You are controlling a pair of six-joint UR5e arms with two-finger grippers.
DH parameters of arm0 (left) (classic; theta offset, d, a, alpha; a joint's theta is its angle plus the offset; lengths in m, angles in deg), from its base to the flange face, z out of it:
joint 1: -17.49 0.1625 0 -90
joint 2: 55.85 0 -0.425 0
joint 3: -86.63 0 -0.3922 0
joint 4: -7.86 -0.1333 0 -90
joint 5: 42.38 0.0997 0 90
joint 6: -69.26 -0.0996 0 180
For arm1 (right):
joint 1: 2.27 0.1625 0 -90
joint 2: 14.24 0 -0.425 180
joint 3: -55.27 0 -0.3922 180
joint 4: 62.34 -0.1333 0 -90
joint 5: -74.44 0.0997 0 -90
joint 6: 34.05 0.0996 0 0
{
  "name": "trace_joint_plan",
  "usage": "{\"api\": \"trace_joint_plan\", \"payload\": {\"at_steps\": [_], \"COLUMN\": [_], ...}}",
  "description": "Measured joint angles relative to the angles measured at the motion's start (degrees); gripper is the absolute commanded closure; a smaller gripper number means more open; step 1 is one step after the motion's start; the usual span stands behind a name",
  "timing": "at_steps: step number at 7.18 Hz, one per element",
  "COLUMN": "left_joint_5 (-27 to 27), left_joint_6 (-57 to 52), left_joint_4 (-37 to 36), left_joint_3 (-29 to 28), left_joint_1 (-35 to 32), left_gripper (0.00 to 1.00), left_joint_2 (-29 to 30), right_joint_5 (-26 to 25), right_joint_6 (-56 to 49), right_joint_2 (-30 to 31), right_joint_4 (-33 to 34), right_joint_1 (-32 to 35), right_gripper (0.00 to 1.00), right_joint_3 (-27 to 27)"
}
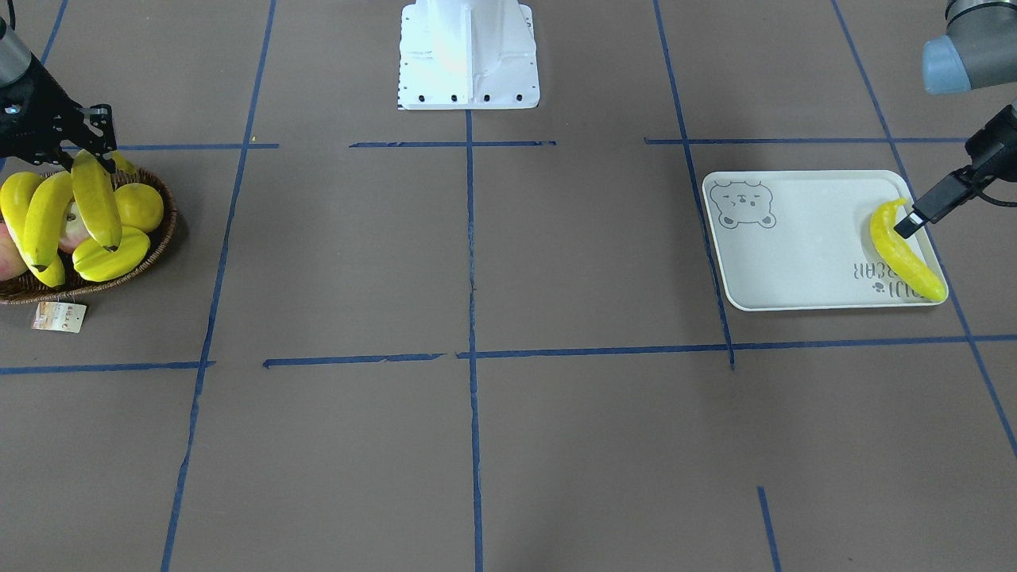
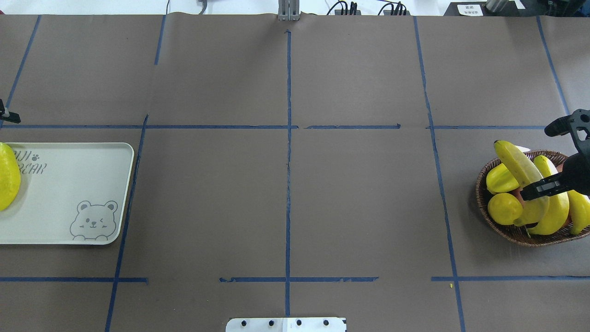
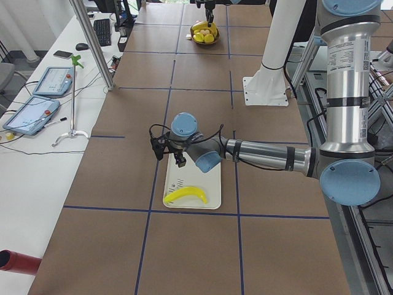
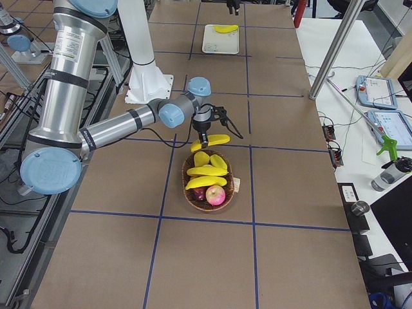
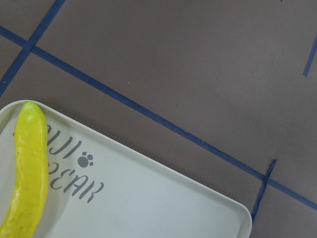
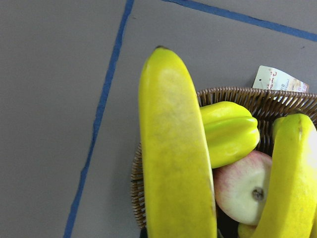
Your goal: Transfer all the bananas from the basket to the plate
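Right gripper (image 1: 83, 149): far left of the front view, above the basket's back edge; clamped on the upper end of one banana.
Held banana (image 1: 97, 202): hanging steeply, lower tip over the starfruit; contact with the pile not discernible.
Basket (image 2: 511, 230): left edge of the front view, partly cut off; right edge of the overhead view.
Basket bananas (image 1: 44, 218): two, leaning side by side at the left of the pile in the front view.
Other fruit: starfruit (image 1: 111, 258) at the front, lemon (image 1: 139, 206) at the right, apple (image 6: 242, 186) underneath.
Tag (image 1: 59, 316): flat on the table, just below the basket's rim in the front view.
Plate (image 1: 802, 238): right of the front view, well apart from the basket; bear face at its upper left corner, lettering at lower right.
Plate banana (image 1: 906, 254): lying along the plate's right edge, across part of the lettering, lower end at the lower right corner.
Left gripper (image 1: 914, 222): at the plate's upper right, one dark finger tip high over the plate banana's upper end; wide open, not touching.
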Motion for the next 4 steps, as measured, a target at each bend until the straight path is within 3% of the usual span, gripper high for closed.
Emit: {"api": "trace_joint_plan", "payload": {"at_steps": [2,4], "left_joint_5": [-0.2,-0.5], "left_joint_6": [3.3,9.6], "left_joint_4": [3.0,3.9], "left_joint_3": [0.1,1.0], "left_joint_1": [1.7,5.8], "left_gripper": [0.00,0.00], "left_joint_2": [4.3,11.3], "right_joint_5": [3.1,6.2], "right_joint_6": [1.8,10.5], "right_joint_2": [-5.4,-12.7], "right_joint_4": [0.1,-1.2], "right_joint_1": [0.5,-0.3], "right_gripper": [0.99,0.99], "right_joint_3": [-0.5,-2.2]}}
